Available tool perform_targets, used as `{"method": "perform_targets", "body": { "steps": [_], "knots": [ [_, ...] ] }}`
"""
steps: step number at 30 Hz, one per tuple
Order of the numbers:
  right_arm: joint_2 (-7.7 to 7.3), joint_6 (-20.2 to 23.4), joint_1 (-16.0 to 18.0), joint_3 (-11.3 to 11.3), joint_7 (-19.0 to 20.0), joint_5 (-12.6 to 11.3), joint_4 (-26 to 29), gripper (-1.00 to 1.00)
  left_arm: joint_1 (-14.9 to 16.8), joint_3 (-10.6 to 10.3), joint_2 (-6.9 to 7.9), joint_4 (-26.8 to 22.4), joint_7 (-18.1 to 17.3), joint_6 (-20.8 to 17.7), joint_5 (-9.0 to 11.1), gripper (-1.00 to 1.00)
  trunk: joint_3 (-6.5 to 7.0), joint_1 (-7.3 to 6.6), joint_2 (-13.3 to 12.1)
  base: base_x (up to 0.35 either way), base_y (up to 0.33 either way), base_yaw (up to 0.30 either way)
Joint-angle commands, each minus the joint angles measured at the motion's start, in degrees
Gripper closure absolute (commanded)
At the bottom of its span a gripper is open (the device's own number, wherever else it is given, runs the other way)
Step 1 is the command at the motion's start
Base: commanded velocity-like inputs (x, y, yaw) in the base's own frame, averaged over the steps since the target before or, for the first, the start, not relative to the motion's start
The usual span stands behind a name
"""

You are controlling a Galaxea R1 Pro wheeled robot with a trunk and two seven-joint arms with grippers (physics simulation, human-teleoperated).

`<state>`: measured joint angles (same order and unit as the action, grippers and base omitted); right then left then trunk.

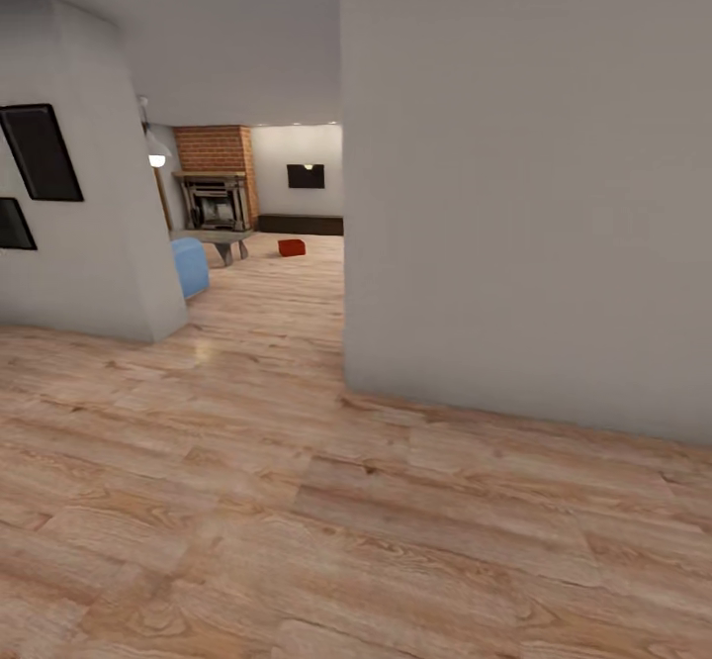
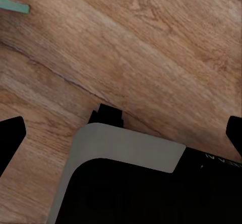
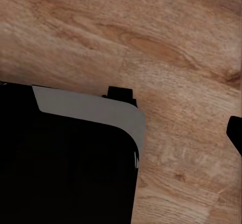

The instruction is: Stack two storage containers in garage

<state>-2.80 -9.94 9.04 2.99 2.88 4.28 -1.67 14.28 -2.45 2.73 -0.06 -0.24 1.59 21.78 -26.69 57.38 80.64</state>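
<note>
From the head camera I look down a passage of light wood plank floor [image 1: 297,501] toward the living room; a broad white wall [image 1: 524,194] stands close on the right and hides much of that room; one red-orange storage container [image 1: 291,247] sits on the planks far off, just to the right of the low grey table [image 1: 220,239] and in front of the red-brick fireplace [image 1: 218,179]; the end of a blue sofa [image 1: 190,265] shows nearer than the table, beside a lit hanging lamp [image 1: 156,158]; a black wall TV [image 1: 306,176] hangs to the right of the fireplace; two dark frames [image 1: 40,152] hang on the left wall.

In the left wrist camera I see the left gripper [image 2: 123,133] over planks and the robot's black and grey base [image 2: 126,178]; both dark fingertips sit at opposite edges, so its jaws stand wide apart, holding nothing.

In the right wrist camera the right gripper [image 3: 235,135] shows one fingertip only; I cannot tell how its jaws stand.
</note>
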Motion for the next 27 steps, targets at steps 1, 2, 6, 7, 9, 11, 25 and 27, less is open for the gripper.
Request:
{"method": "perform_targets", "body": {
  "steps": [1,2,6,7,9,11,25,27],
  "knots": [
    [-0.02,-0.3,0.1,0.3,0.0,0.3,-0.2,-1.00,0.0,-0.3,0.00,0.1,0.0,0.2,0.4,-1.00,-0.06,0.03,0.0,0.322,0.000,0.268],
    [-0.02,-0.3,0.1,0.3,0.0,0.3,-0.2,-1.00,0.0,-0.3,0.00,0.1,0.0,0.2,0.4,-1.00,-0.06,0.03,0.0,0.322,0.000,0.246],
    [-0.02,-0.3,0.1,0.3,0.1,0.3,-0.2,-1.00,0.0,-0.3,0.00,0.1,0.0,0.2,0.4,-1.00,-0.06,0.03,0.0,0.322,0.000,0.112],
    [-0.02,-0.3,0.1,0.4,0.1,0.3,-0.2,-1.00,0.0,-0.3,0.00,0.1,0.0,0.2,0.4,-1.00,-0.06,0.03,0.0,0.323,0.000,0.036],
    [-0.02,-0.3,0.1,0.4,0.1,0.3,-0.2,-1.00,0.0,-0.3,0.00,0.1,0.0,0.2,0.4,-1.00,-0.06,0.03,0.0,0.322,0.000,0.019],
    [-0.02,-0.3,0.1,0.4,0.1,0.3,-0.2,-1.00,0.0,-0.3,0.00,0.1,0.0,0.2,0.4,-1.00,-0.06,0.03,0.0,0.322,0.000,0.008],
    [-0.02,0.0,0.1,0.7,0.2,0.6,-0.2,-1.00,0.0,-0.3,0.00,0.1,0.0,0.2,0.4,-1.00,-0.06,0.03,0.0,0.323,0.000,0.001],
    [-0.02,-0.1,0.1,0.6,0.4,0.6,-0.2,-1.00,0.0,-0.3,0.00,0.1,0.0,0.2,0.4,-1.00,-0.06,0.03,0.0,0.323,0.000,0.000]
  ]
}}
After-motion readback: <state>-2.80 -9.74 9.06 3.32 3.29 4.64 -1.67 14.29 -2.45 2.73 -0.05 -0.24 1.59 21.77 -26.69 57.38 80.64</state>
